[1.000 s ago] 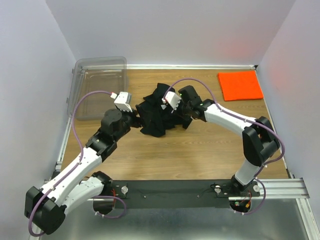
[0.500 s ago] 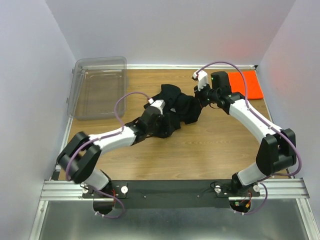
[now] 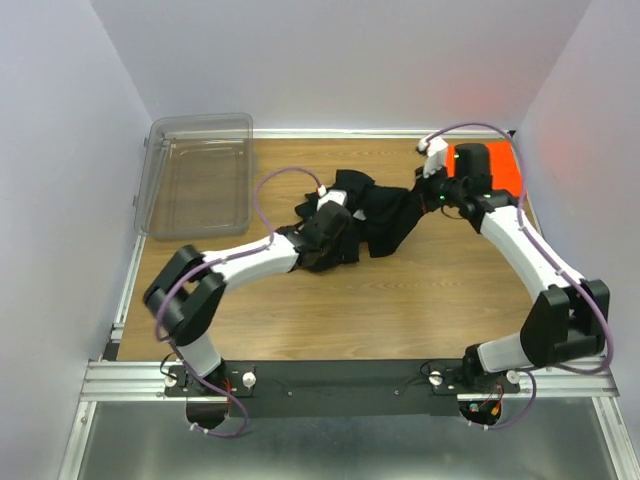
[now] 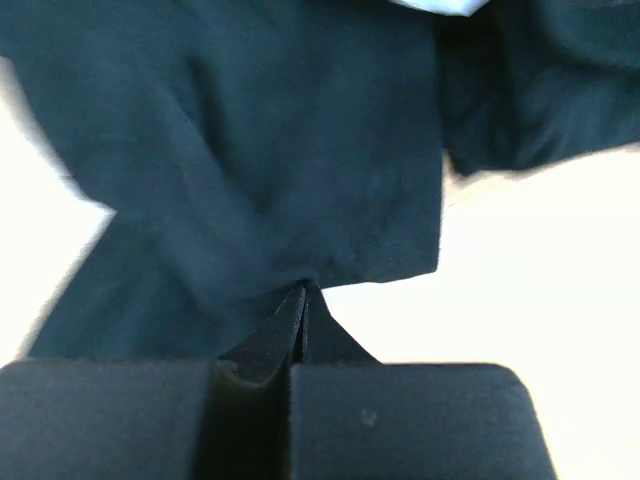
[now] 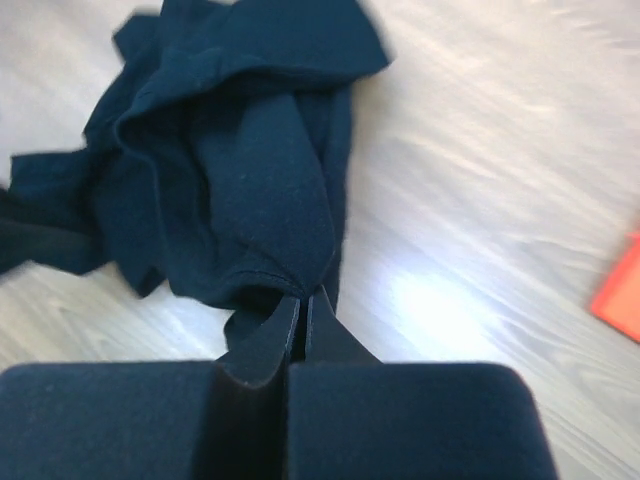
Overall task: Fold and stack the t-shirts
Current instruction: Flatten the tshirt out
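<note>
Pinching the black shirt (image 3: pixel 378 218) at two points, both claws have hold of cloth. The left claw (image 4: pixel 303 292) is closed on a hem edge, its fingers pressed together with a fold of dark fabric caught at the tips. The right claw (image 5: pixel 303 298) is likewise clamped on a bunched ridge of the same shirt. The shirt lies crumpled on the counter (image 3: pixel 350 310), a rumpled band running from one claw to the other, most of it ahead of each. The orange shirt (image 3: pixel 500 170) lies folded flat just beside the right claw, on its far side from the black cloth and apart from it as far as can be told. A bin (image 3: pixel 195 180) stands well apart, off to the left claw's left. The step in hand looks like spreading the black shirt out before any folding. The next move likely calls for both claws to lift and draw apart together so the cloth opens flat, with grips firm enough not to slip, and with the right claw steering clear of the orange shirt so as not to drag it
</note>
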